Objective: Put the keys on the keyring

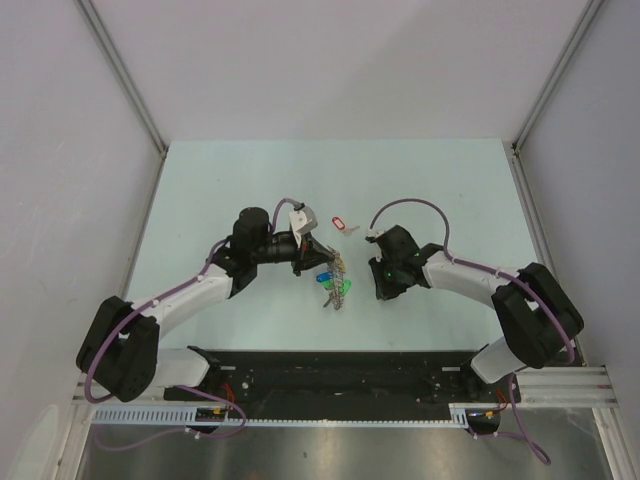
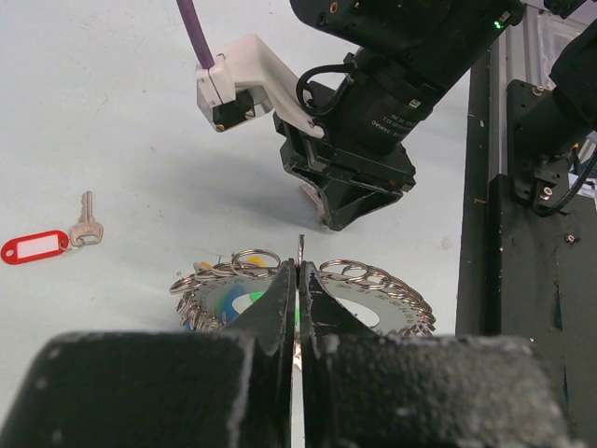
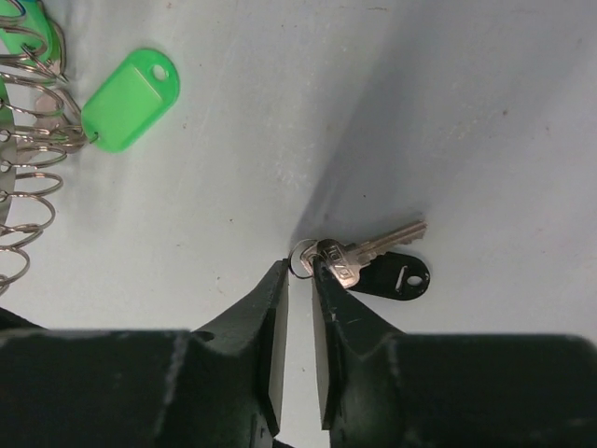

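The keyring (image 2: 392, 294), fringed with many small split loops, hangs from my left gripper (image 2: 298, 271). That gripper is shut on its thin wire, at mid table in the top view (image 1: 334, 272). Green (image 3: 131, 98) and blue (image 1: 324, 277) tags hang from it. A silver key with a black tag (image 3: 378, 257) lies flat on the table. My right gripper (image 3: 298, 266) is down over it. The jaws have narrowed to the width of the key's small loop and touch it on both sides. A key with a red tag (image 2: 34, 246) lies apart, behind the keyring (image 1: 342, 225).
The right arm's wrist and camera mount (image 2: 364, 140) hang close beside the keyring. The black base rail (image 1: 350, 370) runs along the near edge. Grey walls bound the pale table (image 1: 200, 190) on three sides.
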